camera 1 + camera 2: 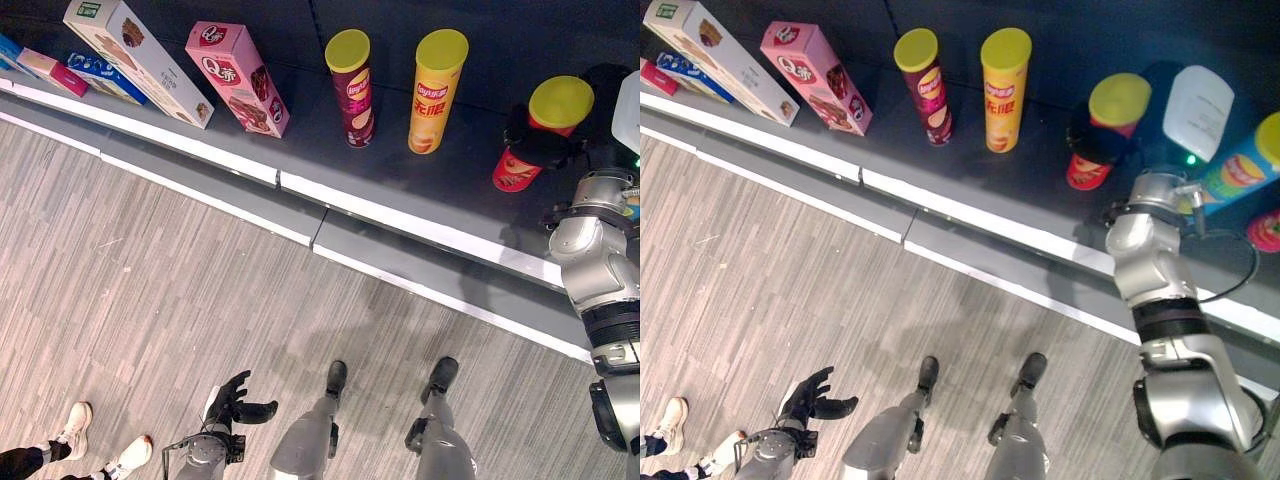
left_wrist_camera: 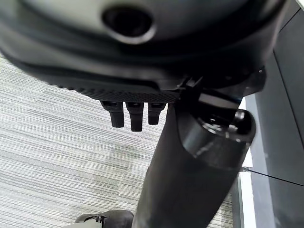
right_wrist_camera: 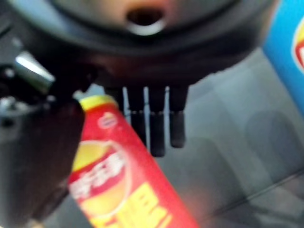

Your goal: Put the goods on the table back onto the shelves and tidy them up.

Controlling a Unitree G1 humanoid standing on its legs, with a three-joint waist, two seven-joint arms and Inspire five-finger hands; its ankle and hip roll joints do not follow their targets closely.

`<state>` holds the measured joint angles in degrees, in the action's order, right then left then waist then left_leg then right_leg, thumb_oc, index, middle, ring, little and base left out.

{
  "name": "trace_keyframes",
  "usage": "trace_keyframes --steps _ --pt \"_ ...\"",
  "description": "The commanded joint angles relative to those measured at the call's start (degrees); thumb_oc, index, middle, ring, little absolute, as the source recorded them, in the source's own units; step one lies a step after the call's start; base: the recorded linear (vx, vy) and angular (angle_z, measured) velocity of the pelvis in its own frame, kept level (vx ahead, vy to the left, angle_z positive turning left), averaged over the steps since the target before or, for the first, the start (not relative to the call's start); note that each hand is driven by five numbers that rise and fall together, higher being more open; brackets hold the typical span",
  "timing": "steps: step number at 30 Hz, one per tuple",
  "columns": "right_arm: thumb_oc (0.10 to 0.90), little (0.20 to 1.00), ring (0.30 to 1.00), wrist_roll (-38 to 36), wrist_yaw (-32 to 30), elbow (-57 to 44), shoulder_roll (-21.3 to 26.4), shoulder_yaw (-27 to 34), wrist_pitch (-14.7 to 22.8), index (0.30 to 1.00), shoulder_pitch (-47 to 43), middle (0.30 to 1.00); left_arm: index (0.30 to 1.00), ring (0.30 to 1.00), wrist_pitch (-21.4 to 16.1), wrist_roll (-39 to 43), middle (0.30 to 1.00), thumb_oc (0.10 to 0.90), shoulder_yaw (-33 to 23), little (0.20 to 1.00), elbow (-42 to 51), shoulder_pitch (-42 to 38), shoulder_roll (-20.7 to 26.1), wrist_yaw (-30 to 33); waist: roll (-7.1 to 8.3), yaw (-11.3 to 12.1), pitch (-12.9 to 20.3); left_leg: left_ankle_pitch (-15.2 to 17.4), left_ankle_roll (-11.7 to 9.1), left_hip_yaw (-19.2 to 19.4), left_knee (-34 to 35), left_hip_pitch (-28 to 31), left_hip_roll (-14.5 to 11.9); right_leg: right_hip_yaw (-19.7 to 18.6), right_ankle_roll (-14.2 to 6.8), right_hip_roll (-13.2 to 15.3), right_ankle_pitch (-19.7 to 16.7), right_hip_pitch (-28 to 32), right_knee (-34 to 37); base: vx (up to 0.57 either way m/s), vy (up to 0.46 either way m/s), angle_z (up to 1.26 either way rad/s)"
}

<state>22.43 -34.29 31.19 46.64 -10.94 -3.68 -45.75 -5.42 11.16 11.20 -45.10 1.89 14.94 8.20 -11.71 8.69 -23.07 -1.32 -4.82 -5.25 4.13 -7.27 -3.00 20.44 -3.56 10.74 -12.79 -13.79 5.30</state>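
I've got the right hand (image 1: 1095, 140) up on the dark shelf (image 1: 400, 175), right against the red chip can (image 1: 540, 130) with the yellow lid. From the head camera the dark hand sits across the can's middle. In the right wrist view the fingers (image 3: 156, 123) point straight out beside the can and the thumb lies along its other side, so the can (image 3: 123, 175) sits between thumb and fingers; I read that as a closed hand gripping the can. The can stands on the shelf, tilted toward me in the view.

Along the same shelf, to its left, I see a yellow chip can (image 1: 435, 90) and a maroon chip can (image 1: 352, 88), both upright and apart from each other. Further left lies a pink box (image 1: 238, 78), then a long white box (image 1: 138, 62). On the far right a blue can (image 1: 1240, 170) stands just beside the arm.

My left hand (image 1: 238, 398) hangs low over the wooden floor (image 1: 150, 280), fingers loosely spread, holding nothing. A person's shoes (image 1: 95, 440) show nearby.
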Motion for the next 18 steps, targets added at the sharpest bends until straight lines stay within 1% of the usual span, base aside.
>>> trace_keyframes --steps 1,7,9,11,12,13,14,15,18 --pt "0.8 0.9 0.9 1.1 -4.6 -2.0 2.9 -3.0 2.1 0.9 -7.3 0.9 0.9 0.9 -1.9 -0.2 0.9 0.8 3.6 0.9 -1.7 0.9 6.0 2.3 2.52 0.6 3.7 -3.4 -0.9 -0.1 0.9 -5.6 0.0 -1.9 -6.6 5.1 11.5 3.8 -7.8 0.0 0.0 0.0" --pt "0.8 0.9 0.9 0.7 -4.8 -2.2 2.3 -2.5 2.0 0.9 -6.6 0.9 0.9 0.9 -1.7 -0.5 0.9 0.8 3.9 0.9 -1.8 0.5 5.9 2.5 3.18 0.3 4.1 -3.1 -0.8 0.1 0.9 -5.4 0.1 -1.9 -6.7 5.1 11.3 4.3 -7.2 0.0 0.0 0.0" --pt "0.8 0.9 0.9 0.6 -5.1 -3.0 2.3 -2.2 2.1 0.9 -5.9 0.9 0.9 0.9 -1.5 -0.8 0.9 0.8 3.9 0.9 -1.9 0.4 5.9 2.6 3.81 0.1 4.5 -2.8 -0.7 0.2 0.9 -5.1 0.1 -2.0 -6.8 5.2 11.0 4.6 -6.8 0.0 0.0 0.0" --pt "0.8 0.9 0.9 0.6 -5.1 -3.5 2.4 -2.1 2.1 0.9 -5.5 0.9 0.9 0.9 -1.3 -0.8 0.9 0.8 3.9 0.9 -2.1 0.4 5.9 2.5 4.13 0.1 4.6 -2.7 -0.7 0.3 0.9 -4.9 0.1 -2.0 -6.9 5.1 10.8 4.8 -6.5 0.0 0.016 0.01" --pt "0.8 0.9 0.9 0.9 -5.5 -5.2 2.1 -1.4 2.3 0.9 -4.3 0.9 0.9 0.9 -1.0 -1.2 0.9 0.8 3.8 0.9 -2.6 0.3 5.8 2.6 4.79 -0.3 5.0 -2.4 -0.7 0.6 0.9 -4.6 0.1 -2.0 -7.0 5.1 10.5 5.1 -6.0 0.0 0.032 0.02" --pt "0.8 0.9 0.9 1.0 -5.4 -5.4 2.1 -1.1 2.2 0.9 -3.9 0.9 0.9 0.9 -1.0 -1.3 0.9 0.8 3.9 0.9 -2.6 0.3 5.9 2.6 4.9 -0.2 5.0 -2.4 -0.7 0.6 0.9 -4.6 0.2 -2.0 -7.0 5.1 10.4 5.1 -5.9 0.01 0.04 0.01" --pt "0.8 0.9 0.9 1.1 -5.6 -6.7 1.7 -0.6 2.3 0.9 -3.0 0.9 0.9 0.9 -0.8 -1.5 0.9 0.8 3.9 0.9 -2.9 0.1 5.7 2.5 5.41 -0.4 5.3 -2.2 -0.6 0.8 0.9 -4.3 0.1 -2.1 -7.2 5.2 10.0 5.3 -5.6 0.02 0.058 0.0" --pt "0.8 0.9 0.9 1.7 -5.2 -9.1 0.8 0.0 2.4 0.9 -0.7 0.9 0.9 0.9 -0.2 -2.1 0.9 0.8 3.5 0.9 -3.6 -0.1 5.6 2.3 6.36 -1.0 6.0 -1.6 -0.4 1.5 0.9 -3.7 0.2 -2.3 -7.4 5.2 9.4 5.7 -4.9 0.03 0.09 0.0" --pt "0.8 0.9 0.9 3.2 -3.7 -13.3 -1.4 1.4 2.3 0.9 4.0 0.9 0.9 0.9 0.8 -3.2 0.9 0.8 2.8 0.9 -5.0 -0.1 5.4 1.9 8.01 -1.9 7.4 -0.3 0.2 2.9 0.8 -2.1 0.4 -3.0 -7.8 5.6 8.2 6.5 -3.9 0.04 0.096 -0.08"
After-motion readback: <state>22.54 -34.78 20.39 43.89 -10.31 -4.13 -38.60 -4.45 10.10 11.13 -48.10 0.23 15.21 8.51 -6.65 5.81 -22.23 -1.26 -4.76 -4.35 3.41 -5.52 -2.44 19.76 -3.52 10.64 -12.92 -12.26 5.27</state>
